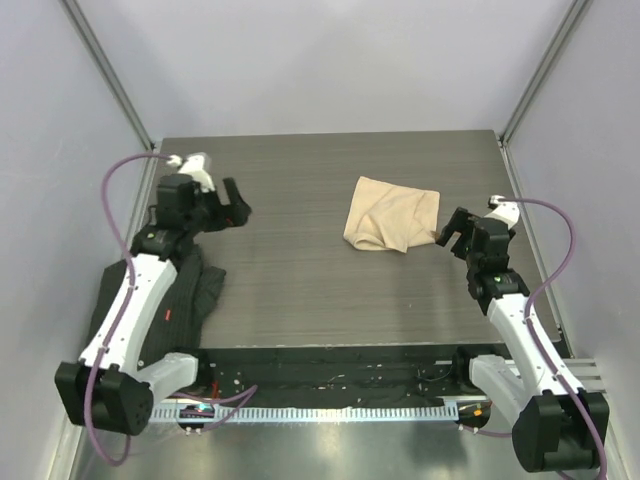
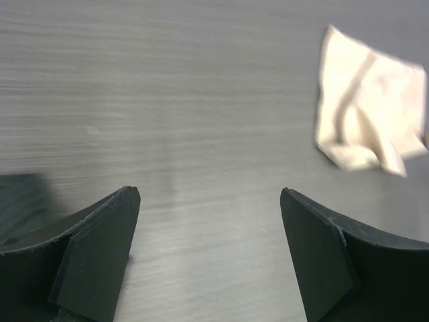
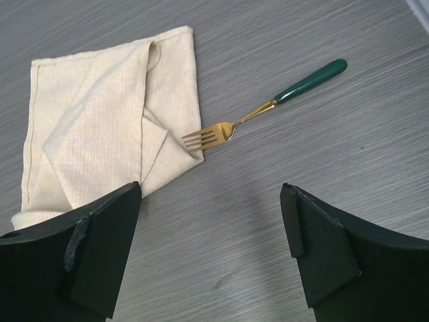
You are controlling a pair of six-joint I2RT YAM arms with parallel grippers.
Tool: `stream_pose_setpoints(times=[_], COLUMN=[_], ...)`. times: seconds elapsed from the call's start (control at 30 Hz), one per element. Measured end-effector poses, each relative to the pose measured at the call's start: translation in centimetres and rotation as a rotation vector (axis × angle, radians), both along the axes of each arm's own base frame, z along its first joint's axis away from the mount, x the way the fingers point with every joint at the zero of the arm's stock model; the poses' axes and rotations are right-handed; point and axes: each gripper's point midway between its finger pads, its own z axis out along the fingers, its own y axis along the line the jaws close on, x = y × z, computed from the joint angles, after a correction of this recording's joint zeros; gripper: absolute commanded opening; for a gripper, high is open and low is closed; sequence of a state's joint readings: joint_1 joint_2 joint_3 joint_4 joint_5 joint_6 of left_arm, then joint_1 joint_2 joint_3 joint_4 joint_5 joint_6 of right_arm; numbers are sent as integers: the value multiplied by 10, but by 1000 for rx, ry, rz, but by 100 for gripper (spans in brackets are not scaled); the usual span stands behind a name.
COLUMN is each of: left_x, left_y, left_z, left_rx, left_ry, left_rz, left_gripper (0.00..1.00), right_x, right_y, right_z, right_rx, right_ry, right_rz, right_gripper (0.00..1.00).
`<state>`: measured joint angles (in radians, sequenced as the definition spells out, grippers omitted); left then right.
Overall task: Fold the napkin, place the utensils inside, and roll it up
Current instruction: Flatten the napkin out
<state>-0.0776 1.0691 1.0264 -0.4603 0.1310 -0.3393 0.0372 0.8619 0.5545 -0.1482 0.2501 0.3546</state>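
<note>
The beige napkin (image 1: 392, 215) lies crumpled and partly folded over itself, right of the table's middle. In the right wrist view the napkin (image 3: 100, 127) has a fork (image 3: 268, 107) beside it, with gold tines and a dark green handle. The tines rest on the napkin's near corner. My right gripper (image 3: 211, 188) hangs open just short of that corner, holding nothing. In the top view the right gripper (image 1: 452, 232) sits at the napkin's right edge and hides the fork. My left gripper (image 1: 235, 205) is open and empty at the far left, well away from the napkin (image 2: 365, 114).
A dark ribbed cloth (image 1: 195, 290) lies under the left arm at the table's near left. Grey walls close in the table (image 1: 300, 290) on three sides. Bare tabletop stretches between the left gripper (image 2: 209, 191) and the napkin.
</note>
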Motion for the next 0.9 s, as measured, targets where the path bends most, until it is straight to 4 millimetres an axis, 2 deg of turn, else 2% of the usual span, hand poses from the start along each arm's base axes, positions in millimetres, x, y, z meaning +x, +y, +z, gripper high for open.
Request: stream_pose_setpoints(times=[0.13, 0.27, 0.33, 0.5, 0.6, 0.77, 0.9], left_x=[-2, 9, 15, 28, 38, 63, 73], left_y=[-63, -108, -134, -207, -243, -279, -292], left_z=[-27, -60, -81, -148, -173, -186, -188], left_rx=[-41, -107, -134, -169, -211, -305, -357], left_ry=[97, 176, 218, 363, 407, 416, 411], left_rz=[-127, -147, -161, -215, -247, -260, -267], left_gripper=[92, 93, 93, 91, 90, 86, 82], right_x=[0, 3, 4, 4, 4, 2, 2], right_y=[6, 17, 25, 49, 61, 80, 87], right_z=[-7, -11, -15, -30, -38, -60, -75], right_rx=[22, 70, 109, 218, 286, 390, 432], right_ry=[26, 43, 57, 111, 138, 198, 248], right_rz=[24, 62, 91, 163, 196, 238, 248], right_gripper=[93, 91, 91, 86, 84, 78, 76])
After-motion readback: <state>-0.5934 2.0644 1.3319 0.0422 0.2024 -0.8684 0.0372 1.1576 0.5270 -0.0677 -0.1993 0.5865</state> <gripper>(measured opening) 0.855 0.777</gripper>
